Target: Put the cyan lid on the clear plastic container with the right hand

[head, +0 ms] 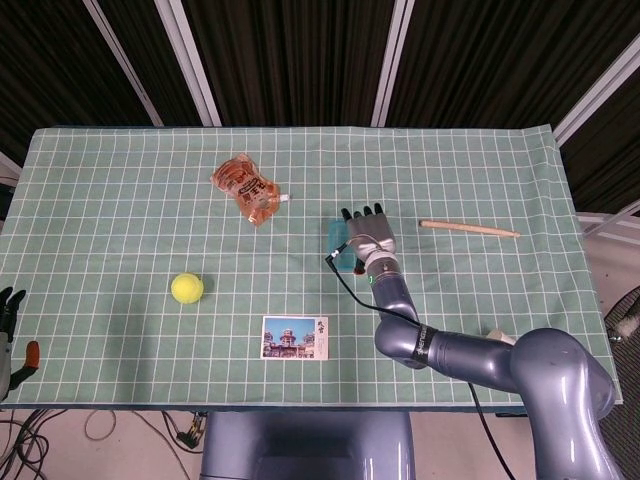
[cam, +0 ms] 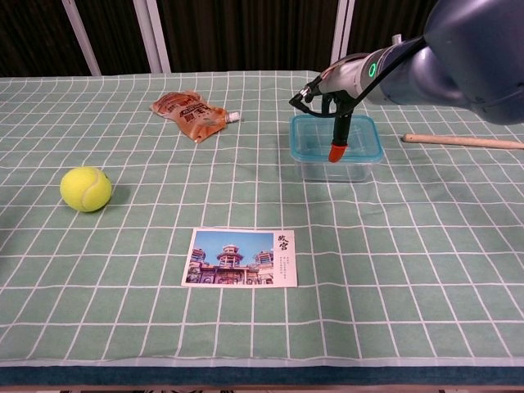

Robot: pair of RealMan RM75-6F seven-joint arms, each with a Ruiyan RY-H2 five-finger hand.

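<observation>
The clear plastic container (cam: 318,169) stands right of the table's middle, with the cyan lid (cam: 362,136) lying flat on its top. My right hand (cam: 341,88) hovers over the lid, and one red-tipped finger (cam: 335,151) hangs down across its middle. From the head view the right hand (head: 366,236) covers most of the box with its fingers spread, so only a cyan strip of the lid (head: 336,243) shows at its left. Whether the hand touches the lid I cannot tell. My left hand (head: 10,322) hangs off the table's near left corner, holding nothing.
A tennis ball (cam: 85,188) lies at the left, an orange pouch (cam: 190,113) at the back left, and a postcard (cam: 241,258) near the front middle. A wooden stick (cam: 463,142) lies to the right of the container.
</observation>
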